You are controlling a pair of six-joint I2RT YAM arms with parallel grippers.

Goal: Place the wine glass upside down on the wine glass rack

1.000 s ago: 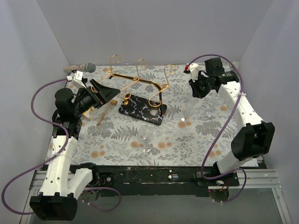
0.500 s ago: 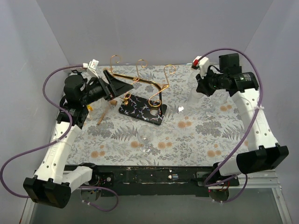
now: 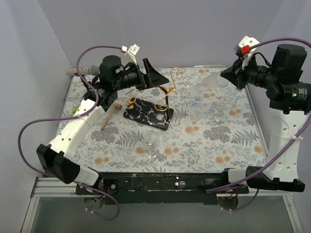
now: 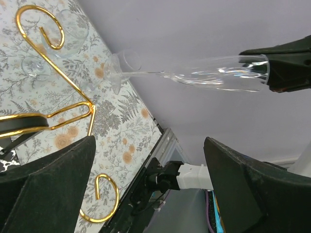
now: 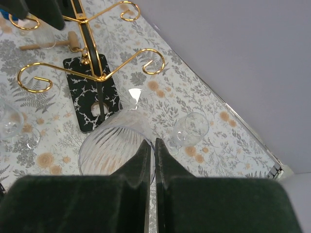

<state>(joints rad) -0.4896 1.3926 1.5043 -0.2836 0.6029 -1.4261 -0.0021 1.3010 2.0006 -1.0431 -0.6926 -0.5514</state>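
Floral tablecloth (image 3: pixel 209 141), left pincer (image 4: pixel 149 145) wide, its wrist view reveals right pincer (image 4: pixel 274 68) gripping wine glass (image 4: pixel 214 77)

Left arm: raised, elbow bent, wrist reaching right. Left gripper (image 3: pixel 147 77): jaws wide apart, nothing between them.
Right arm: upright, forearm level, reaching left. Right gripper (image 3: pixel 224 75): fingers pinched on wine glass (image 3: pixel 210 81) rim.
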